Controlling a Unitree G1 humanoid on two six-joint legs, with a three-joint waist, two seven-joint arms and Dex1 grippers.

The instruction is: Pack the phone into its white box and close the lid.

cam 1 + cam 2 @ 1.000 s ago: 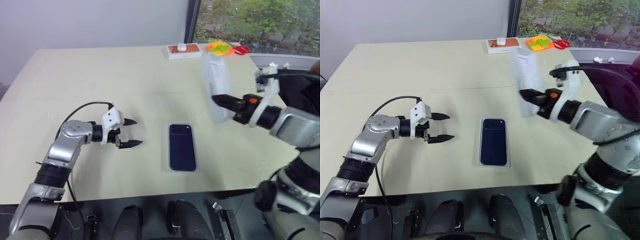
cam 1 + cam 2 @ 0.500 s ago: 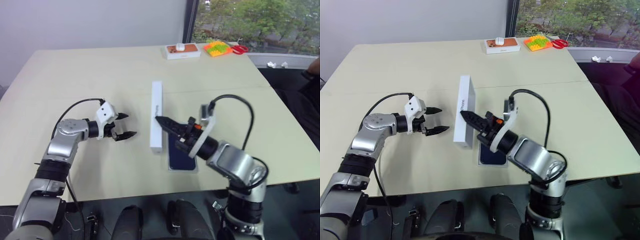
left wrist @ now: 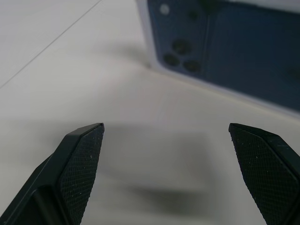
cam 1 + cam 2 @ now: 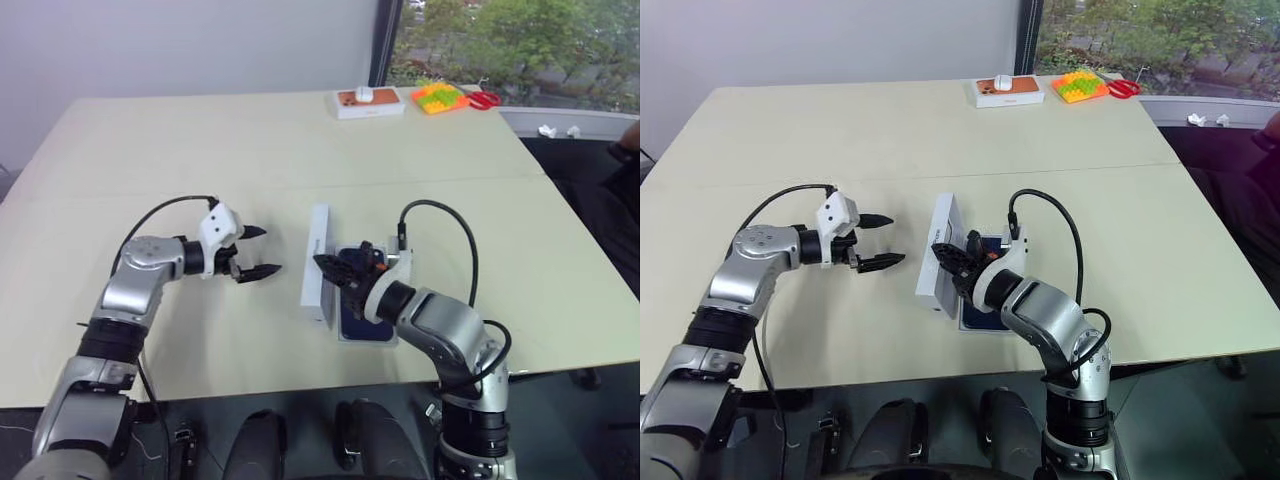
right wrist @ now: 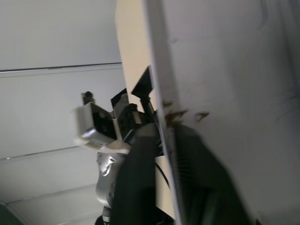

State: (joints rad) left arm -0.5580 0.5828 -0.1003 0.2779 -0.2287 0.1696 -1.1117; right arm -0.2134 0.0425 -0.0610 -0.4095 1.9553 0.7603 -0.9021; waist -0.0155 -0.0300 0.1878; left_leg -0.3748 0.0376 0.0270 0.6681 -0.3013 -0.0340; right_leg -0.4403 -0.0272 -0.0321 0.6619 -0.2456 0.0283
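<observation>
One slim dark navy-blue phone [image 4: 350, 315] lies flat in one shallow white cardboard box [image 4: 368, 342] near the front edge of the pale tabletop [image 4: 200, 150], long axis running away from the robot; the right forearm covers part of both.

One white cardboard lid [image 4: 317, 262] stands tipped up on a long side just beside the box's left edge, its long axis parallel to the phone; its plain white inside faces the right arm and the box, its printed top faces the left arm.

Two pincers are in view; the right pincer [image 4: 328, 268] reaches in from the box side and is clamped on the lid's upper wall, one black finger on each face of the cardboard; the left pincer [image 4: 270, 250] hovers near the lid's far side, apart from it, jaws spread wide and holding nothing.

Judged from this, the lid must tip rightward and down over the box; the right arm is the nearer one.

At the tabletop's far edge: one small box with orange print [image 4: 367, 101], one bright block toy [image 4: 438, 97], one pair of red scissors [image 4: 485, 99].
</observation>
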